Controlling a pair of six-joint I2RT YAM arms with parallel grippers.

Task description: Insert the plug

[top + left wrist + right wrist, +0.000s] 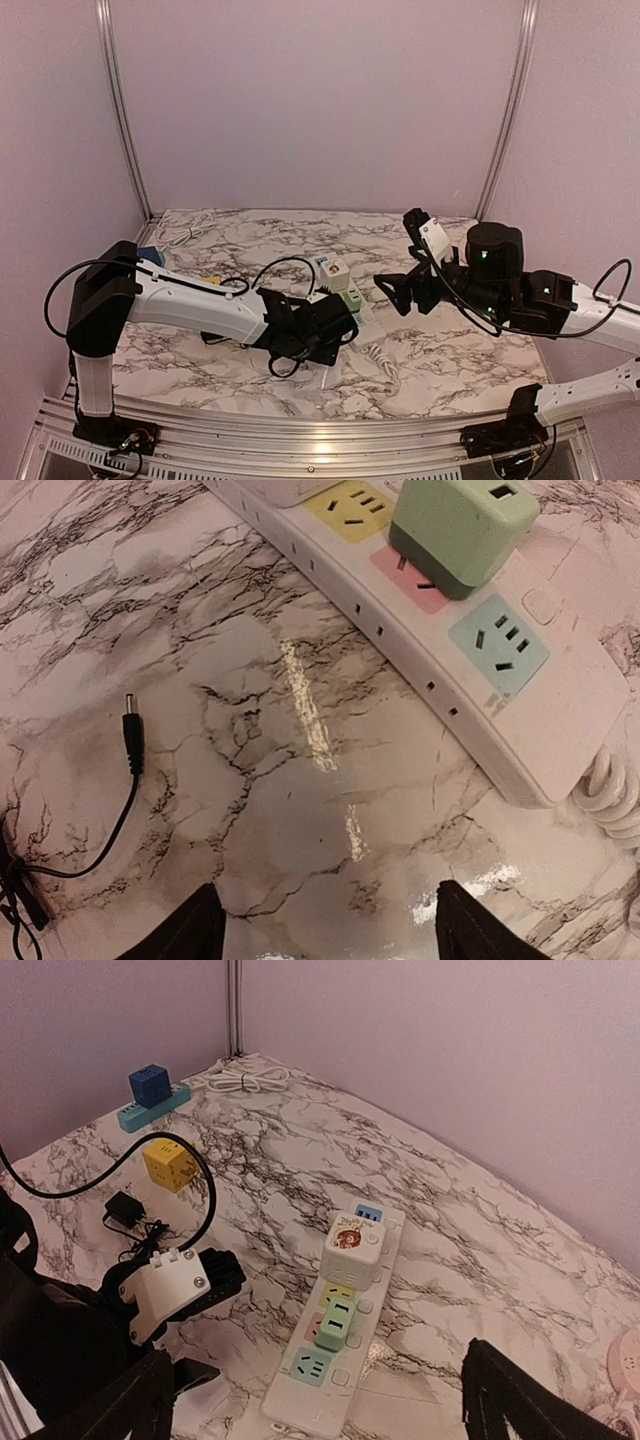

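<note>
Furthest left, ahead and to the left of the left pincer [330, 935], a black barrel connector [132, 742] on its thin lead lies loose on the marble tabletop [300, 810], apart from everything else. The left pincer hovers low over bare marble, its fingers spread with nothing between them.

Ahead of it and to its right runs the white power strip [560, 710]. The green plug [455, 530] stands in the pink socket [415, 580], well ahead of the fingertips and untouched by them. The blue socket [498, 645], next along and nearer the pincer, is bare. A coiled white cord [612, 800] lies at the strip's near end, at the pincer's far right.

The right pincer [330, 1400] is spread wide and empty, held high over the strip's near end. The green plug sits just ahead of it, and a white cube adapter [352, 1245] stands farther ahead on the same strip.

The insertion itself is not done: the black adapter still lies on the tabletop and neither pincer holds it. The green plug sits slightly skewed on the pink face, and whether it is pressed fully home cannot be told. Probably picking up the black adapter and plugging it in is still left.
</note>
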